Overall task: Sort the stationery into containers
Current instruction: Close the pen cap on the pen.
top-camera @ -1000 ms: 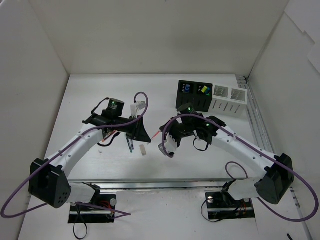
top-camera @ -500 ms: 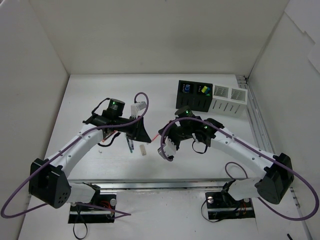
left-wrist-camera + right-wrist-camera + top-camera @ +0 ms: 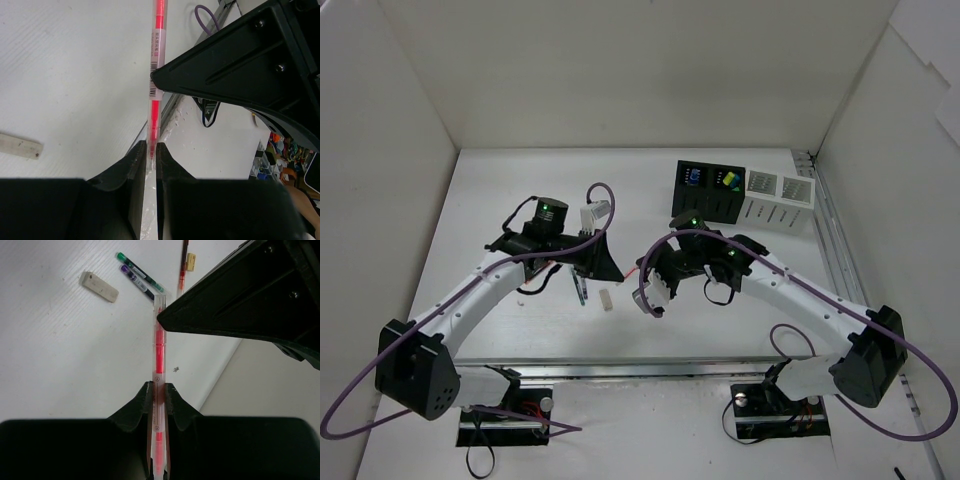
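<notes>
Where the two hands meet over the middle of the table [image 3: 500, 190], the thin red pen [image 3: 159, 355] is gripped by both at once. The left hand [image 3: 151, 146] is closed tight on one end of it, with the barcode label just beyond its fingertips. The right hand [image 3: 158, 387] is pinched around the clear barrel farther along, and a length of pen runs back between its fingers. On the table near them lie a pale eraser [image 3: 99, 286], a green-capped pen [image 3: 141, 273] and a purple-capped pen [image 3: 136, 281] side by side, and a dark red stick [image 3: 183, 262]. At the far right stands the black two-compartment box [image 3: 708, 207], something blue in its left compartment and yellow-green in its right. The white perforated boxes [image 3: 778, 212] stand just beside it on the right.
</notes>
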